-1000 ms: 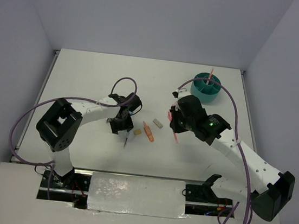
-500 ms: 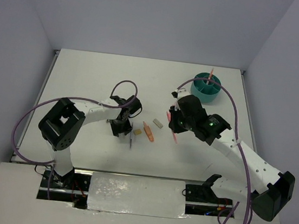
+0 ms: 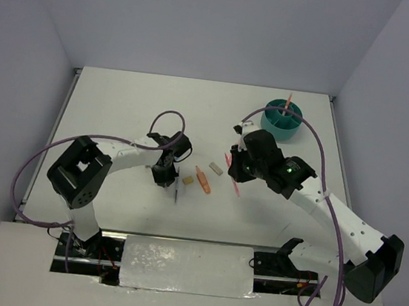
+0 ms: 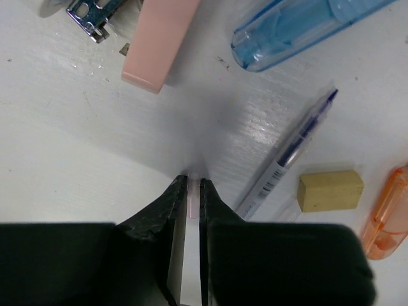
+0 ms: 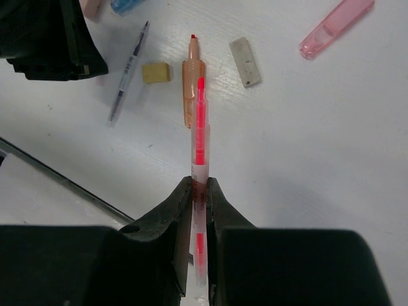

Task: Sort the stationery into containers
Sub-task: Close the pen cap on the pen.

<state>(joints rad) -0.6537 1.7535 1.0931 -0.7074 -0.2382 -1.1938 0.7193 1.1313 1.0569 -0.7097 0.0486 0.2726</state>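
Note:
My right gripper [image 5: 200,185] is shut on a red-and-clear pen [image 5: 200,143] and holds it above the table; the gripper also shows in the top view [image 3: 237,173]. Below it lie an orange marker [image 5: 192,95], a tan eraser [image 5: 156,72], a grey eraser [image 5: 245,61], a pink marker [image 5: 336,27] and a thin dark pen [image 5: 127,73]. My left gripper [image 4: 191,183] is down at the table with its jaws closed on a thin pale pink stick [image 4: 191,191], beside the dark pen [image 4: 290,153]. The teal organiser [image 3: 281,125] stands far right with a pink pen [image 3: 288,102] in it.
In the left wrist view, a pink block [image 4: 159,38], a clear blue item [image 4: 299,25] and a metal clip [image 4: 89,13] lie just ahead of the fingers. The tan eraser [image 4: 330,190] and orange marker [image 4: 386,213] lie to the right. The table's front edge runs near the arm bases.
My left gripper has barely moved near the dark pen, and that pen has turned a little. My right gripper with its pen has barely moved.

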